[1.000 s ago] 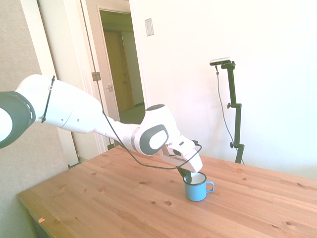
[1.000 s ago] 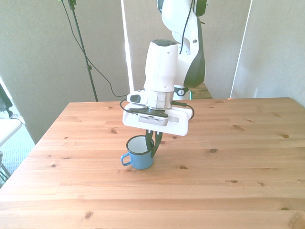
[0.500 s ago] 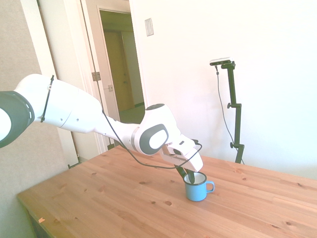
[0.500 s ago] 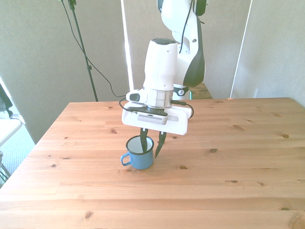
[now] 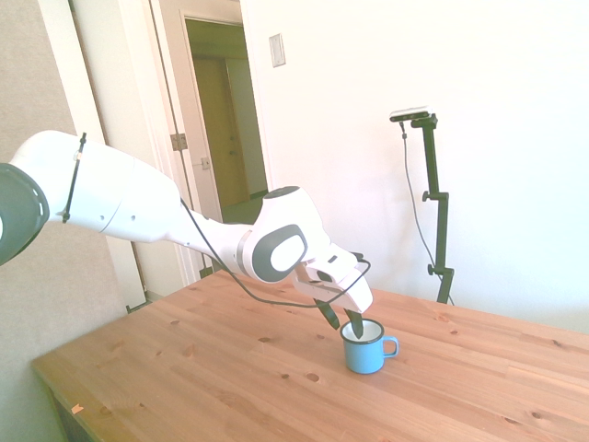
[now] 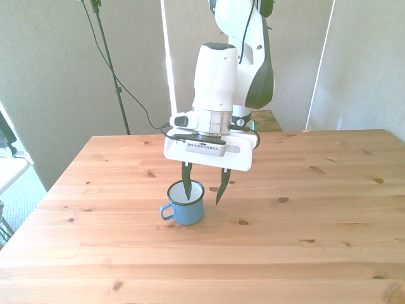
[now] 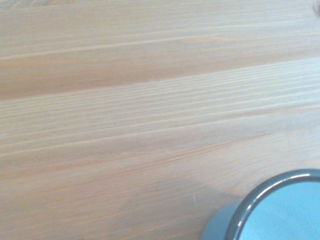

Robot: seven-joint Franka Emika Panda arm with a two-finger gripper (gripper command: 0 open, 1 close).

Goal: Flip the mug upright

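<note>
The light-blue mug [image 6: 185, 206] stands upright on the wooden table [image 6: 304, 215], white inside showing, with its loop handle toward the front view's left. My gripper [image 6: 203, 188] hangs just above it, open and holding nothing. One fingertip [image 6: 187, 183] sits over the mug's mouth, while the other is outside the wall on the front view's right. From the side, the mug [image 5: 365, 350] stands below the gripper [image 5: 342, 319]. Only part of the mug's dark rim [image 7: 260, 200] appears in the wrist view.
A bare wooden tabletop [image 5: 184, 368] spreads around the mug on all sides. An open doorway [image 5: 225, 129] lies behind the arm in the side view.
The fingers were shut on the mug's rim a second ago. They have spread apart and let it go, and the hand has risen a little. The mug stays upright in place.
</note>
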